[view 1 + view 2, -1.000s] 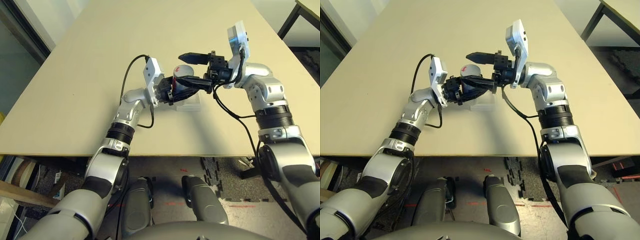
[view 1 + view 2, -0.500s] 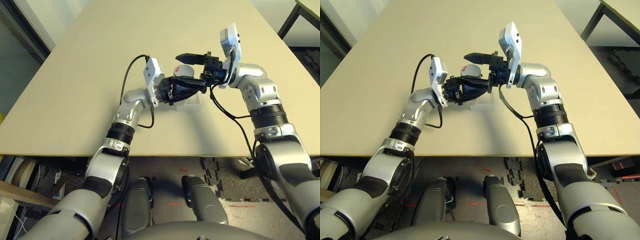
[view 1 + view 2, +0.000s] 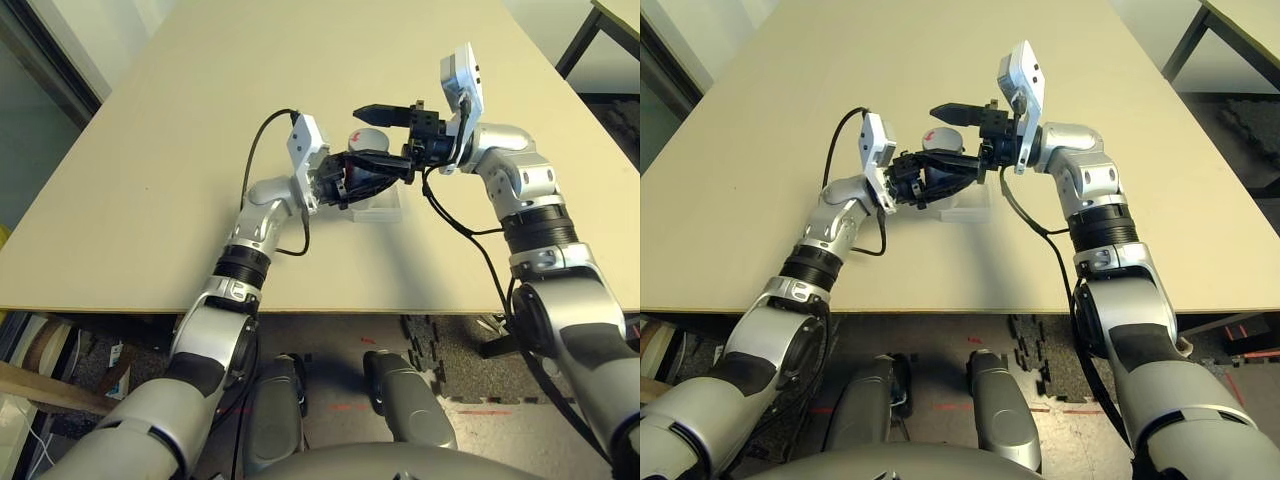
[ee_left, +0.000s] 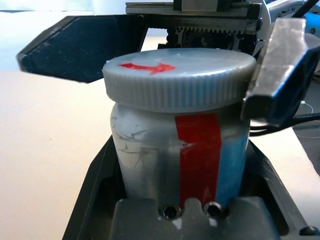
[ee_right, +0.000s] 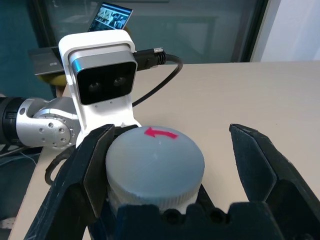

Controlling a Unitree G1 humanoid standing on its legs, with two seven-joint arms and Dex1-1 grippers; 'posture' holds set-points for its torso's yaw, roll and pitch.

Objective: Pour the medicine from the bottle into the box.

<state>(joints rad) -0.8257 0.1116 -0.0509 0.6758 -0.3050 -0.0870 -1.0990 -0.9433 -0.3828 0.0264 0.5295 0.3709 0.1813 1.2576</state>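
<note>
My left gripper is shut on the silver-grey bottle with its red and white label, holding it upright well above the table. The bottle's round grey cap carries a red arrow. My right gripper is open and straddles the cap from the right; one finger sits close against the cap's side and the other finger stands well apart. The clear plastic box lies on the table right under and beside the left gripper. The medicine is hidden inside the bottle.
The wide beige table stretches far behind and to both sides of the grippers. Black cables loop from both wrists. A dark table leg stands off the right edge.
My right arm has drawn in slightly to the left, keeping its open fingers around the cap. The left gripper and the bottle have stayed put.
</note>
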